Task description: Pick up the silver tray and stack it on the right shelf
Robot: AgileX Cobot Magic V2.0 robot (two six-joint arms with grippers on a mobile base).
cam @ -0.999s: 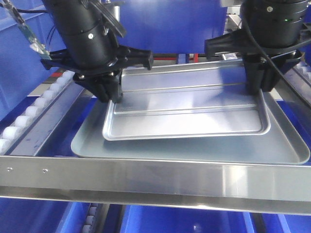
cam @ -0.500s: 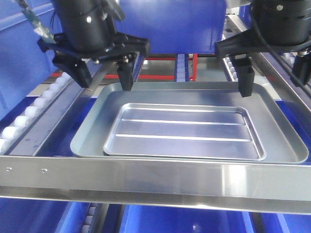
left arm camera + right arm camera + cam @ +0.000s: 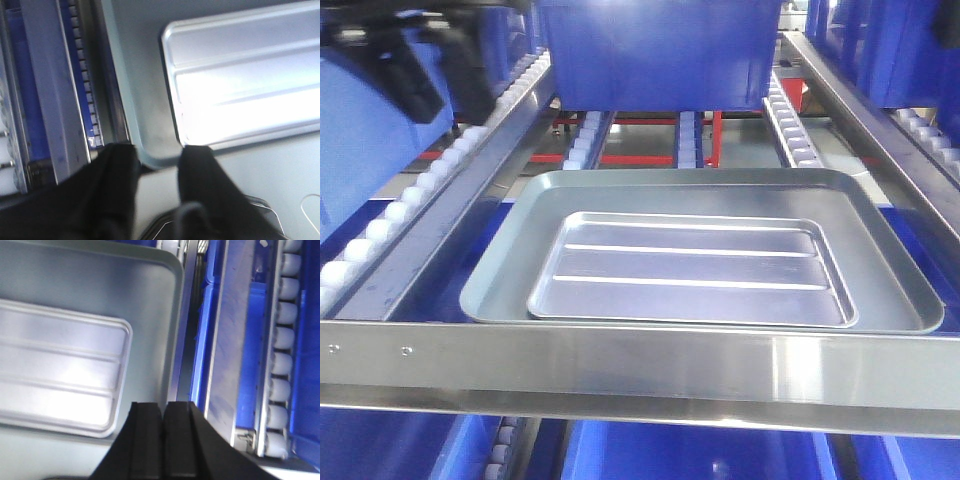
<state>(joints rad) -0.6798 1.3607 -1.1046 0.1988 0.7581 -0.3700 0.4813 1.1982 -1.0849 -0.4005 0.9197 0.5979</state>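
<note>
The silver tray [image 3: 692, 270] lies flat inside the larger grey tray [image 3: 500, 290], both resting on the central shelf [image 3: 640, 365] behind its broad front bar, in the middle of the front-facing view. Judged from how things lie, the stacking itself looks done: the shiny tray sits squarely nested on the duller one, level, its two ridges running across. What seems left is only for the arms to clear the rack. In the left wrist view the left hand [image 3: 157, 165] shows at the bottom centre of the frame with its two dark fingers spread apart and nothing between them; they hang above the corner of the grey tray, and the silver tray's corner lies just beyond them toward the upper right of that frame, free of any grip. In the right wrist view the right hand [image 3: 161, 435] sits at the bottom centre, its fingers pressed together with only a thin seam between and nothing held; the silver tray's rounded corner lies to the left of it, apart from it. A blue bin [image 3: 655, 50] stands farther back on the rack, at top centre.
</note>
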